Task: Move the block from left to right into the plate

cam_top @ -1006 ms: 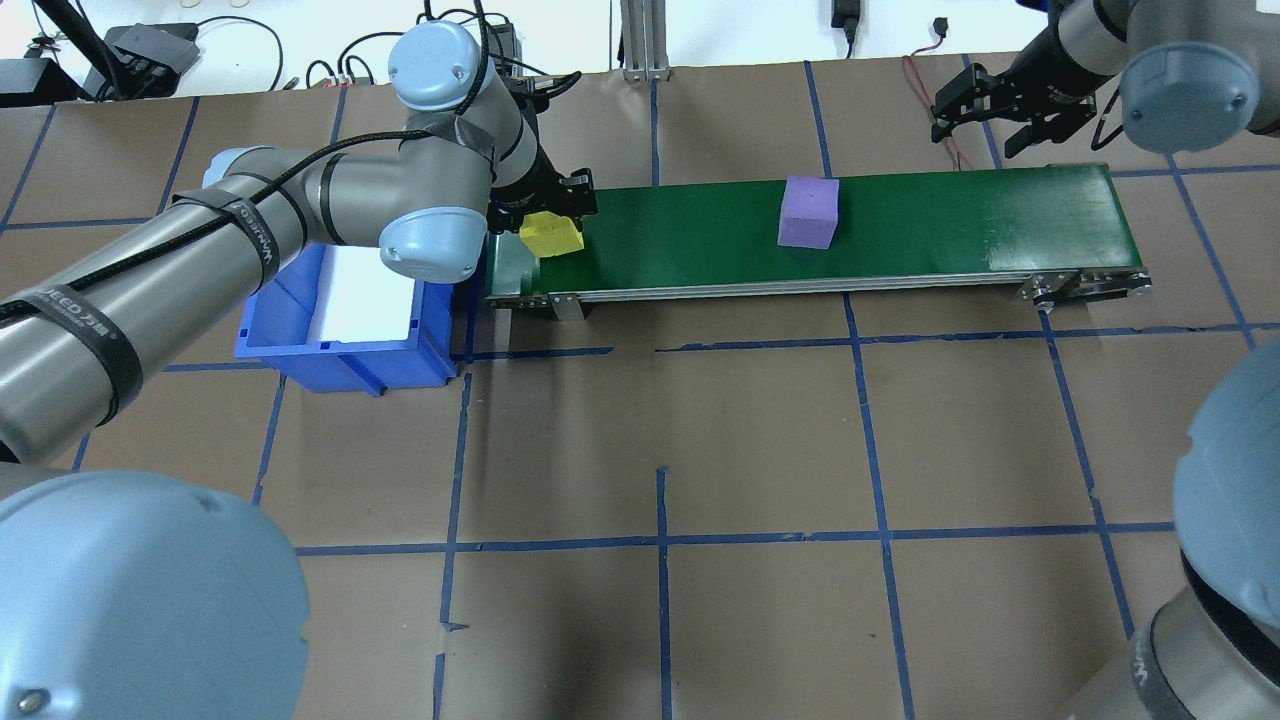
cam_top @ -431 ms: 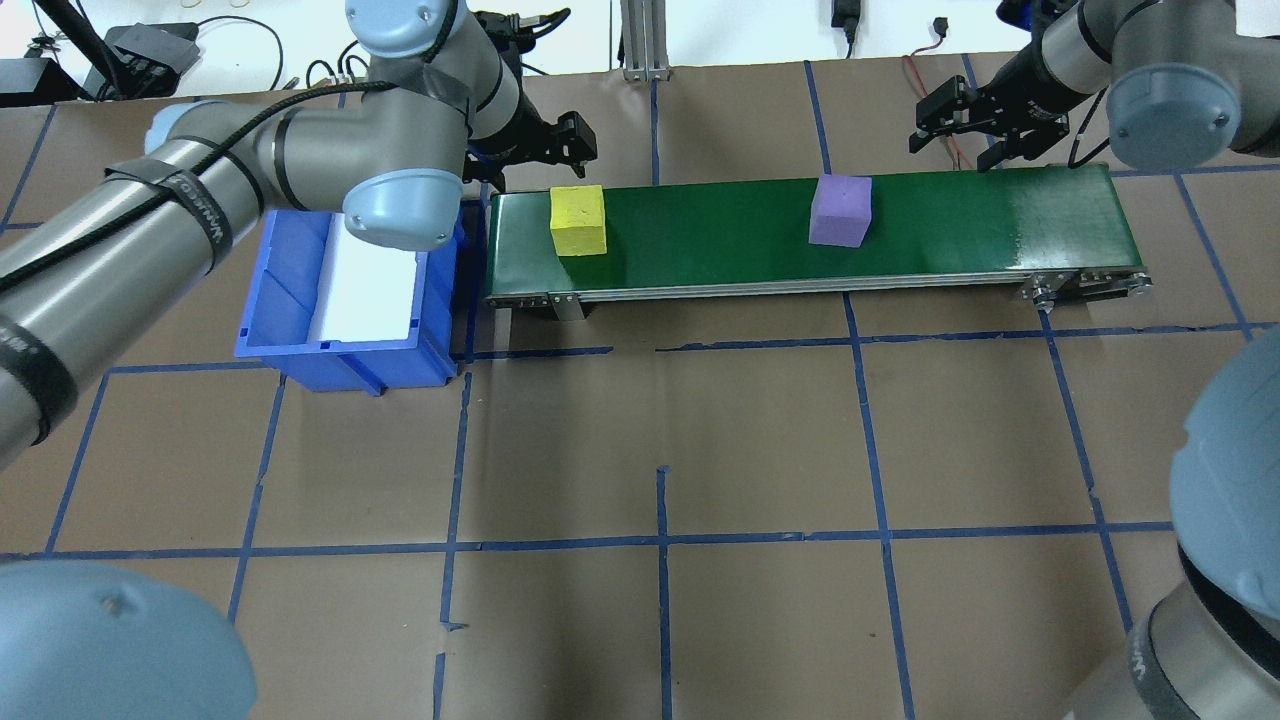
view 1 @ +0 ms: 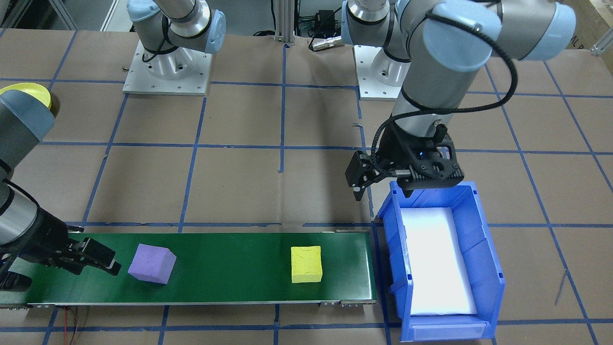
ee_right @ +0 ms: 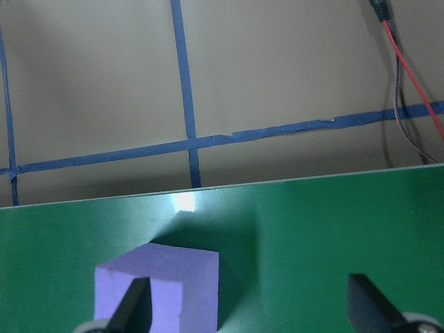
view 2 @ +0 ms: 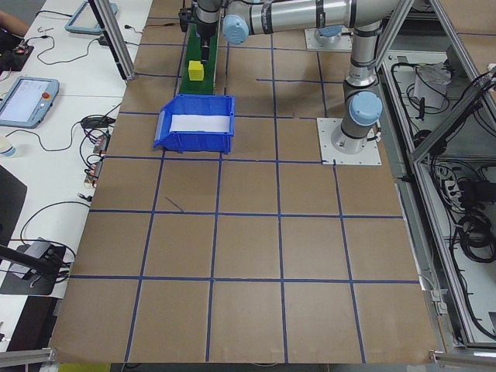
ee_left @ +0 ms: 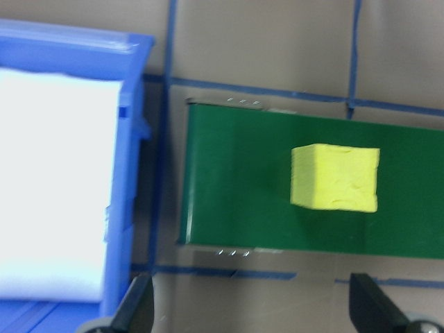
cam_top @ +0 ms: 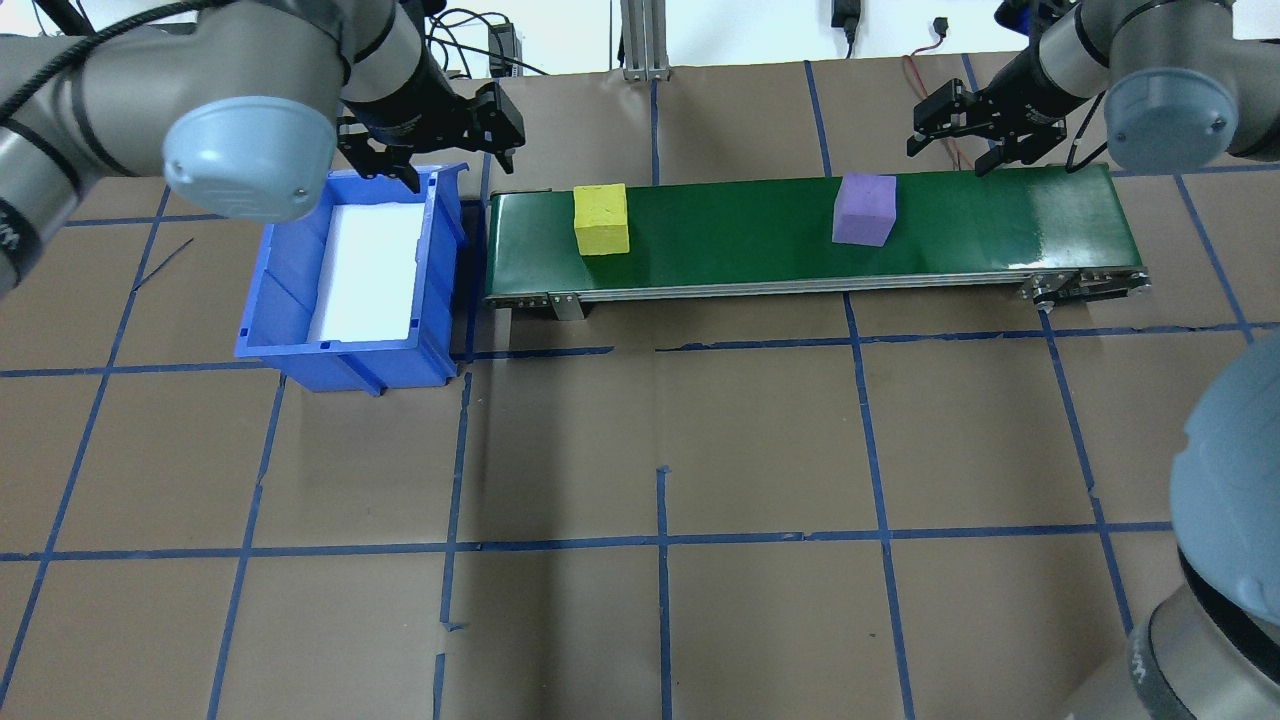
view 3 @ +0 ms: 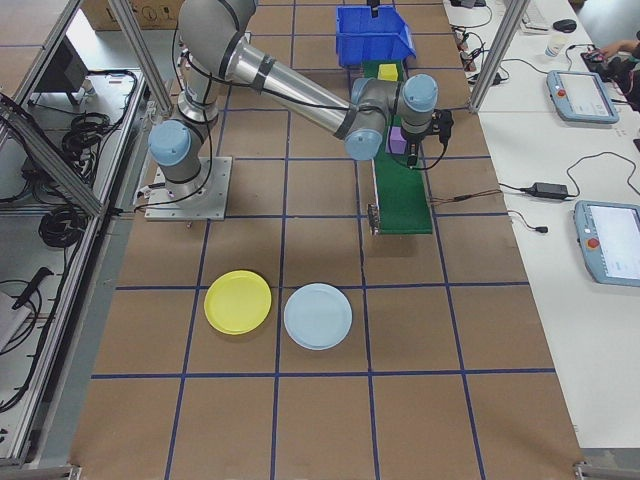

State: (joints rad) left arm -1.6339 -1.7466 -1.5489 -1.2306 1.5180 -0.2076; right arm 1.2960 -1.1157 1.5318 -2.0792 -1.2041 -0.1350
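- Blocks first: you have a yellow block [cam_top: 601, 219] and a purple block [cam_top: 865, 209] both sitting on the green conveyor belt [cam_top: 750, 240], well apart from each other, neither one held.
- In the overhead view, the yellow block sits toward the belt's 9 o'clock end, the purple block right of the belt's middle, toward 3 o'clock.
- Your left gripper [cam_top: 432, 135] hangs above the far rim of the blue bin [cam_top: 290, 290], at roughly 10 o'clock from the yellow block; its fingers are spread and carry nothing.
- Its wrist camera looks down on the bin's white floor, the belt's end and the yellow block, with both fingertips wide apart at the bottom edge.
- Your right gripper [cam_top: 960, 135] is at the belt's far edge, at about 1 o'clock from the purple block, fingers spread and empty.
- From the right wrist camera, one fingertip [ee_right: 134, 305] overlaps the purple block; you cannot tell whether it touches.
- The yellow plate [view 3: 238, 302] lies on the brown paper in the right side view, just beside a light blue plate [view 3: 318, 316], both well apart from the belt.
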